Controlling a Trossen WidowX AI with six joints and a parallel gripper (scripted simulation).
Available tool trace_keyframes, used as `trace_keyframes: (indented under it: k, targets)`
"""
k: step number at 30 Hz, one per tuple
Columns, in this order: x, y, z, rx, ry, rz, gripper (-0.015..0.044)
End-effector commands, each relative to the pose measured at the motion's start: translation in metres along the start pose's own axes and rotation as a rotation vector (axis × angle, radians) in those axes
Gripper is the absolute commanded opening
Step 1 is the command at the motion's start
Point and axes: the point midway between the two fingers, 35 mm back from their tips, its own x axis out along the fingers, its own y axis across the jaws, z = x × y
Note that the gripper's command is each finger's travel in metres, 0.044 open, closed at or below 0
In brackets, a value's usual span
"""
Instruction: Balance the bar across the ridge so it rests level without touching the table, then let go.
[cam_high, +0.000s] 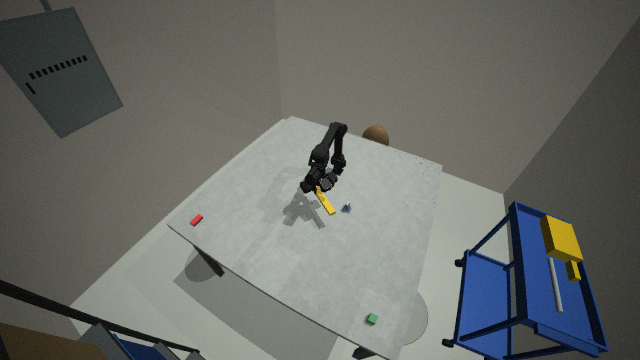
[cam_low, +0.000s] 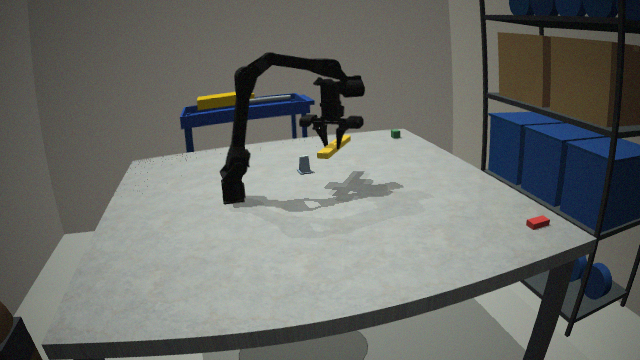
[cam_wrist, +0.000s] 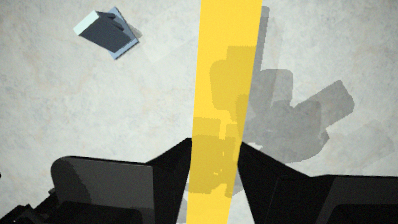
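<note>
The yellow bar (cam_high: 326, 202) (cam_low: 326, 153) (cam_wrist: 225, 30) is held up off the table, roughly level. My gripper (cam_low: 332, 146) (cam_wrist: 214, 145) points down and is shut on the bar, with one finger on each long side. The ridge, a small blue-grey piece with a narrow top and a wider base (cam_high: 346, 207) (cam_low: 304, 165) (cam_wrist: 106, 36), stands on the table beside the bar. In the wrist view it is at the upper left, apart from the bar, and nothing rests on it.
The pale table (cam_high: 280, 250) (cam_low: 210, 270) also bears a red block (cam_high: 196, 220) (cam_low: 538, 222) near one edge and a green cube (cam_high: 372, 318) (cam_low: 395, 134) near a far corner. A blue cart (cam_high: 482, 300) and a shelf rack (cam_low: 550, 112) stand off the table.
</note>
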Motion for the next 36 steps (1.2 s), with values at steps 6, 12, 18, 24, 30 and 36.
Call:
trace_keyframes:
  k: [6,12,18,24,30,36]
  targets:
    - [0.0,0.028,0.02,-0.145,-0.001,0.001,0.0]
    - [-0.001,0.048,0.032,-0.246,-0.002,0.002,0.0]
    - [-0.001,0.069,0.044,-0.353,-0.004,0.004,0.0]
    - [-0.001,0.09,0.053,-0.463,-0.005,0.005,0.0]
    - [-0.001,0.111,0.063,-0.583,-0.007,0.006,0.0]
    - [0.002,0.117,0.066,-0.62,-0.007,0.007,0.0]
